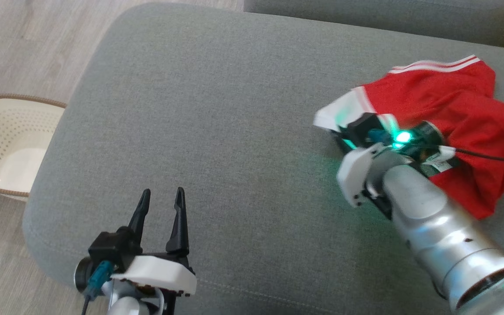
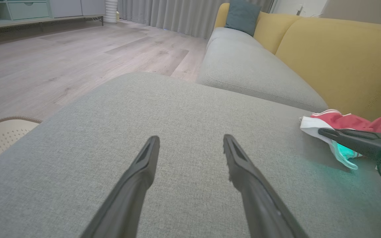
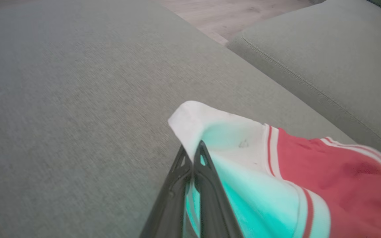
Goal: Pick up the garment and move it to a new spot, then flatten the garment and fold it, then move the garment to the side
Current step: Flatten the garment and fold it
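- left pincer (image 1: 163, 192): 7 o'clock in head view, nearest the camera. Fingers spread wide with nothing between them, over bare grey seat cushion (image 1: 217, 109) near its front edge.
- right forearm (image 1: 435, 227): silver, runs from 4 o'clock up toward centre. Green light (image 1: 403, 136) is lit at the wrist and throws a green glow on the fabric.
- right pincer (image 3: 193, 147): fingers pressed together, clamped on the white edge of the garment (image 1: 449, 100). In right wrist view the cloth is pinched at the tips and a white corner folds over them.
- garment: red with white stripes and a white band. Crumpled at 2 o'clock on the same seat cushion, toward its right rear. In left wrist view the white corner drapes under the right finger.
- the two pincers are well apart.
- basket (image 1: 11, 144): cream, perforated, brown rim. On the wood floor (image 1: 24, 43) at 9 o'clock, just beside the cushion's left edge.
- second cushion (image 1: 365, 17): grey, at 1 o'clock, right behind the first.
- left wrist view: yellow backrest (image 2: 342, 59) behind the garment, teal pillow (image 2: 241, 16) at the far end, 12 o'clock.
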Controlling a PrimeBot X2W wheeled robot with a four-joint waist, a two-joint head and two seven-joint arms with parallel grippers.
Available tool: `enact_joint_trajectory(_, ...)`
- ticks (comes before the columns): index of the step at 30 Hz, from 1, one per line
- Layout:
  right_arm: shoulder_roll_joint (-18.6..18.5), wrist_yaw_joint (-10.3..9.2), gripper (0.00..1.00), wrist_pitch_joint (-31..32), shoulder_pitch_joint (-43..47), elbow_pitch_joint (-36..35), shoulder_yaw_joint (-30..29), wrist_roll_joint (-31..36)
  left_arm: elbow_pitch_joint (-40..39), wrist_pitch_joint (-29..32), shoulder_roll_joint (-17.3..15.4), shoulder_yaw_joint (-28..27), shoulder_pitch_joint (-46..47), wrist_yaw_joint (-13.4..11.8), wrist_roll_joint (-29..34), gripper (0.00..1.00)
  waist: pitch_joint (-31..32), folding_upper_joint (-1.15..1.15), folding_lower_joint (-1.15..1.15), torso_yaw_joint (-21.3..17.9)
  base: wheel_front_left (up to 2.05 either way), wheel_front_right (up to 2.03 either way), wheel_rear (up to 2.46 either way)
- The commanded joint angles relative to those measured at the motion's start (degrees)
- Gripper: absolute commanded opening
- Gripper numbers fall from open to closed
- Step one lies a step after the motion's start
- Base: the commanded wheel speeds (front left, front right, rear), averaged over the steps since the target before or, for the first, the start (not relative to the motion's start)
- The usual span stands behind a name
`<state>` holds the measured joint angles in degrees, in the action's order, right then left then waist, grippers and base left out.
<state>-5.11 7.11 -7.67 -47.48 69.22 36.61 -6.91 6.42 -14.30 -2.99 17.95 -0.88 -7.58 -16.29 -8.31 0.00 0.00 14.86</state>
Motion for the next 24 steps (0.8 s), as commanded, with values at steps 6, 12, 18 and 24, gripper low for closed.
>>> enact_joint_trajectory(6, 2.18, 0.37, 0.00, 1.19, 0.23, -8.99, 10.49, -8.13, -1.17, -0.70, 0.12, -0.80, 1.48, 0.02, 0.15, 1.00, 0.59, 0.00, 0.00, 1.71, 0.00, 0.00, 0.00)
enact_joint_trajectory(12, 2.22, 0.37, 0.00, 4.60, -1.48, -17.35, 19.23, -17.45, -1.08, -0.70, 0.12, -0.06, 1.78, -0.19, -0.32, 1.00, 0.34, 0.00, 0.00, 5.10, 0.00, 0.00, 0.00)
enact_joint_trajectory(18, 2.23, 0.37, 0.20, 4.85, -3.87, -18.09, 24.32, -24.27, -0.85, -0.70, 0.12, 0.45, 1.92, -0.48, -0.85, 1.00, 0.07, 0.00, 0.00, 8.69, 0.00, 0.00, 0.00)
enact_joint_trajectory(24, 2.23, 0.37, 1.00, 3.34, -4.11, -17.23, 26.34, -27.75, -1.06, -0.70, 0.12, 0.02, 1.72, -0.86, -1.01, 1.00, -0.02, 0.00, 0.00, 8.54, 0.00, 0.00, 0.00)
